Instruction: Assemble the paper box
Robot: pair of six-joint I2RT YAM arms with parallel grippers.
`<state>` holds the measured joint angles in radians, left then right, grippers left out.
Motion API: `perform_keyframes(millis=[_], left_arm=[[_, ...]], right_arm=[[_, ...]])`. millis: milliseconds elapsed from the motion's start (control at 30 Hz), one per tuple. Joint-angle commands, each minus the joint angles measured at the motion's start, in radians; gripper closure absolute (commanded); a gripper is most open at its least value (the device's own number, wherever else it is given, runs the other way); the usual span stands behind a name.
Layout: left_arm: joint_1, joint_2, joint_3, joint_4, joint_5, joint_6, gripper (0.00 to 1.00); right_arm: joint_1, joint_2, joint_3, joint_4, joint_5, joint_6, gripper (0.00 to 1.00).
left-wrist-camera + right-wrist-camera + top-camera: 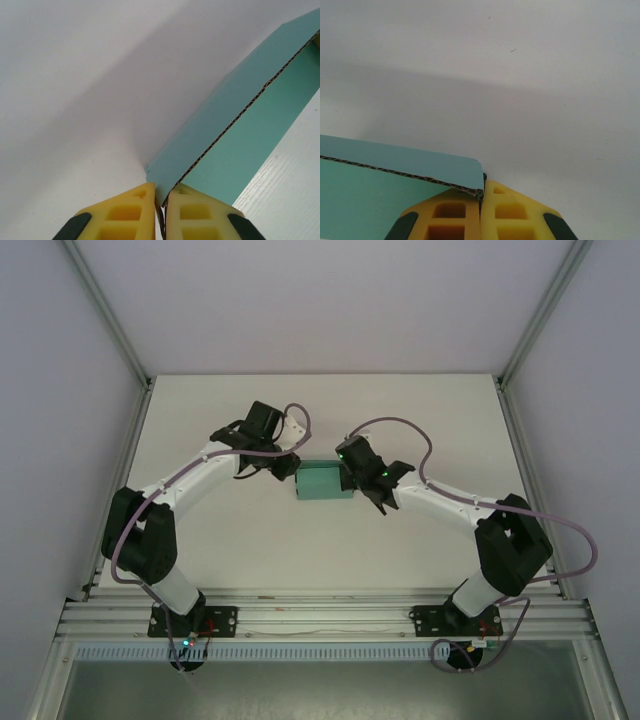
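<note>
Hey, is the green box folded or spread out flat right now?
Folded: the box shows one panel angled over another, meeting along a corrugated edge.

Lying on the table, near its middle and ahead of both arm bases: the paper box. Standing well apart at the near edge: the two bases, left and right. Closing in from the left and touching the box's left end: the left gripper. Closing in from the right and touching its right end: the right gripper. Sitting between each pair of fingertips: one box corner.
</note>
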<state>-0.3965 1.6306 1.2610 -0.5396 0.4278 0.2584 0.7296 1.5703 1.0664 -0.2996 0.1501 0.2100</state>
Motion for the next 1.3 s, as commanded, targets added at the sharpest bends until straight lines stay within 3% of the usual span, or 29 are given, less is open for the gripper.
perform_keyframes(millis=[0, 267, 500, 867, 1267], left_arm=[[0.004, -0.034, -0.016, -0.036, -0.029, -0.105, 0.91], [-0.001, -0.038, -0.056, 0.017, 0.014, -0.531, 1.0], [-0.002, -0.028, -0.041, -0.028, 0.027, -0.726, 1.0], [-0.002, 0.076, 0.143, -0.252, -0.008, -0.681, 1.0], [-0.094, -0.068, -0.264, 0.159, -0.199, -0.733, 1.0]], right_arm=[[0.002, 0.05, -0.027, -0.168, -0.03, 0.014, 1.0], [0.007, 0.046, -0.012, -0.195, 0.035, 0.129, 1.0], [0.045, 0.045, -0.011, -0.188, 0.106, 0.232, 1.0], [0.061, 0.05, -0.038, -0.167, 0.093, 0.247, 1.0], [0.075, 0.013, -0.2, 0.111, 0.124, 0.137, 1.0]])
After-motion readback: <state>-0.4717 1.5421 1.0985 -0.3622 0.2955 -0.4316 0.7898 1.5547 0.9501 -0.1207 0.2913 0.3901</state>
